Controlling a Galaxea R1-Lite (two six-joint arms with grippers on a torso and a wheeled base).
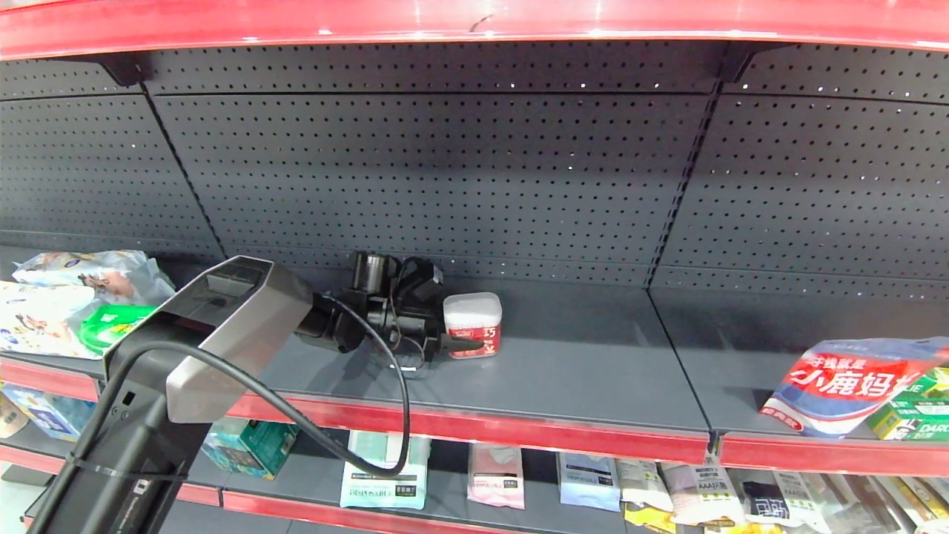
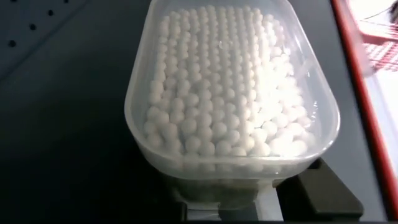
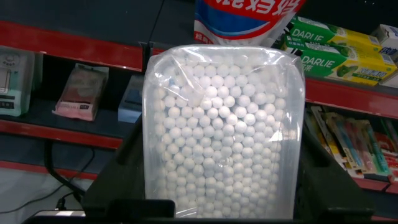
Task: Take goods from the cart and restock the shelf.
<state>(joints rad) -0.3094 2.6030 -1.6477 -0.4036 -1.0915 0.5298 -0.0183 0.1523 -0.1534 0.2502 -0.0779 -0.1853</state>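
1. Well to the left of the cotton-swab tub, soft snack bags lie heaped at the end of the grey shelf.
2. The left arm rises from below and left of the tub. It stretches nearly level across the shelf's red front lip, with a black cable looping under its wrist.
3. The left pincer is closed on the tub, one dark finger pressed along the tub's red-labelled front.
4. The tub stands upright on the shelf, near its middle and back from the lip. The left wrist view shows white swab tips packed under its clear lid.
5. Far to the right of the tub, a red-and-white bag leans beside green boxes at the shelf's front.
6. The right pincer grips a clear cotton-swab pack, dark jaws on both its sides. It is held in front of the shelving on the tub's right, with the same bag and boxes just beyond it.
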